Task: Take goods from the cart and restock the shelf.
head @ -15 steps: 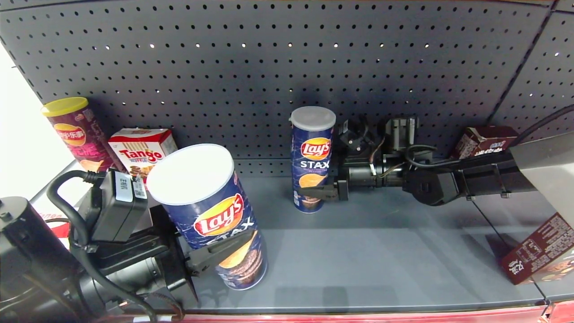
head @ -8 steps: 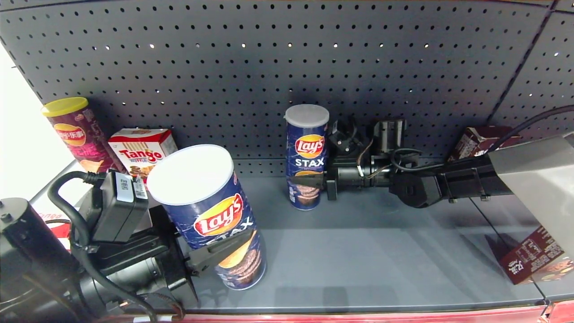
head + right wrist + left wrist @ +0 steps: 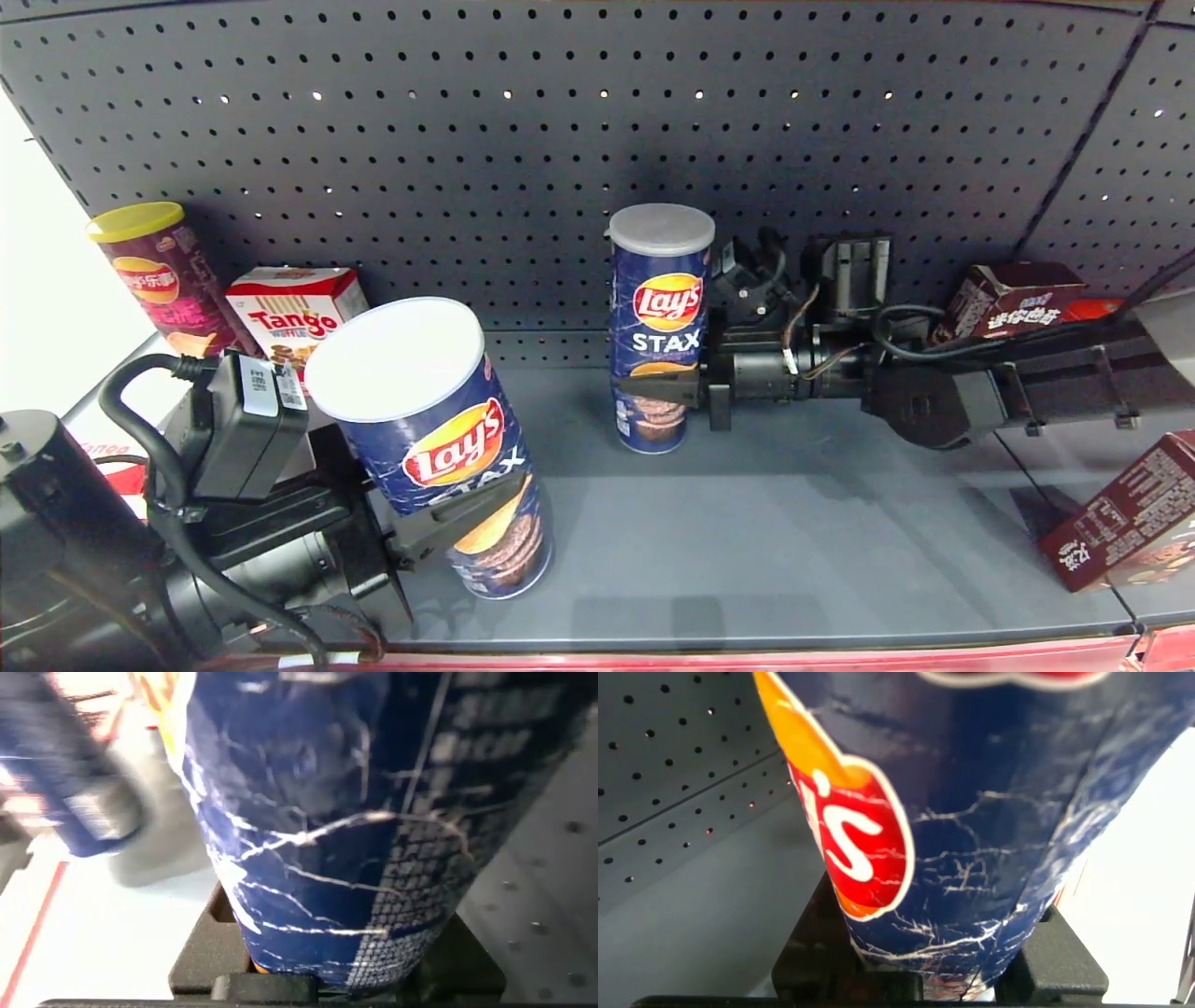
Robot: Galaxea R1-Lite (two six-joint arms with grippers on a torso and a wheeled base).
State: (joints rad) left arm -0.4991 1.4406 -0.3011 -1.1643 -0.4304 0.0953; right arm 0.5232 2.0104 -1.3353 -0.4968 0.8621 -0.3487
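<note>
Now the right gripper [image 3: 659,385] has shifted its chip can [image 3: 664,280] slightly rightward.

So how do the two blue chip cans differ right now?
The left can is near the front edge of the shelf; the right can is farther back, by the pegboard. The left can leans to the robot's left; the right can looks upright. The left can's lid is white, the right can's greyish. Both share the blue design, and each is gripped low down, by the left tool and right tool.
</note>
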